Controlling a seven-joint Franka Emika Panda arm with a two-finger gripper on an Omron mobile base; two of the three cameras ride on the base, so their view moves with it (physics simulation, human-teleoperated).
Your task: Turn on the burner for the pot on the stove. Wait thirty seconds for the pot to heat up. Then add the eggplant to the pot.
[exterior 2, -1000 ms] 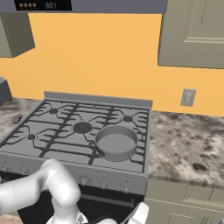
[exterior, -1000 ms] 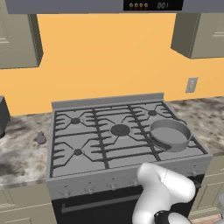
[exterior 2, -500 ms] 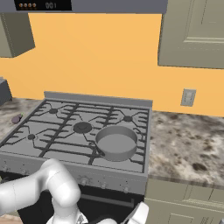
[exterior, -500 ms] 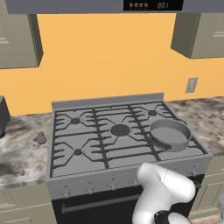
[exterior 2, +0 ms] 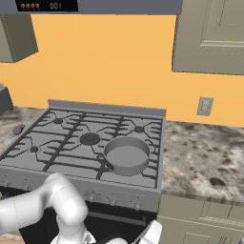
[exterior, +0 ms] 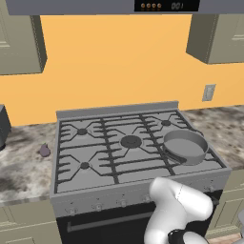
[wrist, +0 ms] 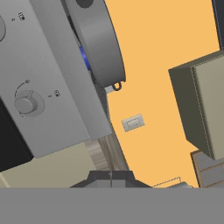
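Left base: pot [exterior: 185,147] sitting on stove [exterior: 114,162] front-right grate, eggplant [exterior: 44,151] lying on bench [exterior: 19,167] left of stove
Right base: pot [exterior 2: 126,156] same spot, arm folding low
Hand: knob [wrist: 26,104] and pot [wrist: 98,41] side-on, blue flame [wrist: 84,58] showing under it; fingers together, gripping nothing

Arm [exterior: 178,205]: white, dark joints; folded low at the near edge, elbow raised, forearm dropping below both base views. Seen near right in the left base view, near left in the right base view. Gripper [wrist: 111,178]: jaws closed together, nothing between the dark tips.
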